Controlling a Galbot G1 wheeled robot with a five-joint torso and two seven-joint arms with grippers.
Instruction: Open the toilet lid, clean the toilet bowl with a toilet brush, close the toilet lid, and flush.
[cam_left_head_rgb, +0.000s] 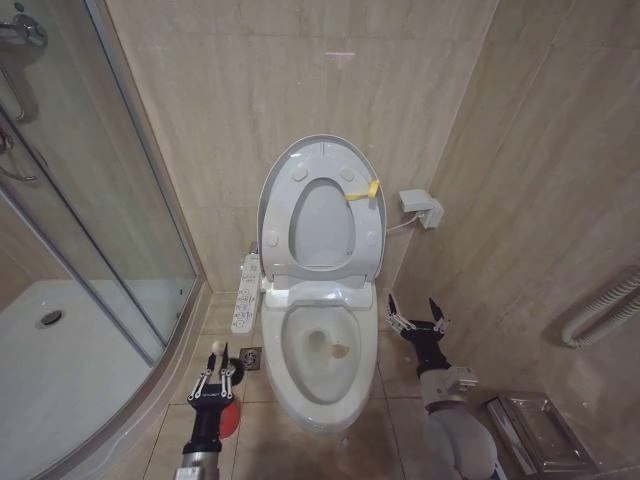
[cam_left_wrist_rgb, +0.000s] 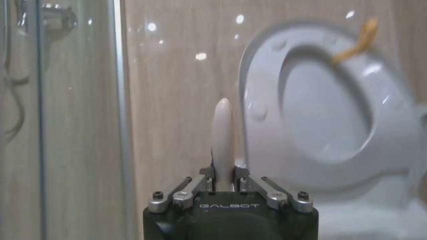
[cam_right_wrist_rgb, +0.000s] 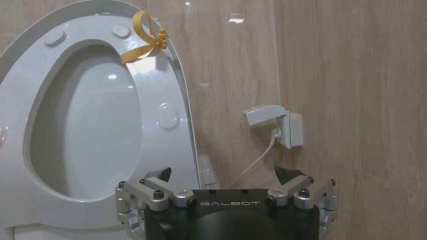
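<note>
- Beige tiled walls surround the toilet, whose toilet lid (cam_left_head_rgb: 322, 205) stands raised against the wall above the stained toilet bowl (cam_left_head_rgb: 322, 350).
- Left gripper (cam_left_wrist_rgb: 223, 176) is clamped on the white handle of the toilet brush (cam_left_wrist_rgb: 222, 135), held upright left of the bowl.
- Right gripper (cam_left_head_rgb: 417, 313) hangs right of the bowl, spread wide, gripping nothing.
- Head view adds a red holder cup (cam_left_head_rgb: 230, 419) beneath the left gripper.
</note>
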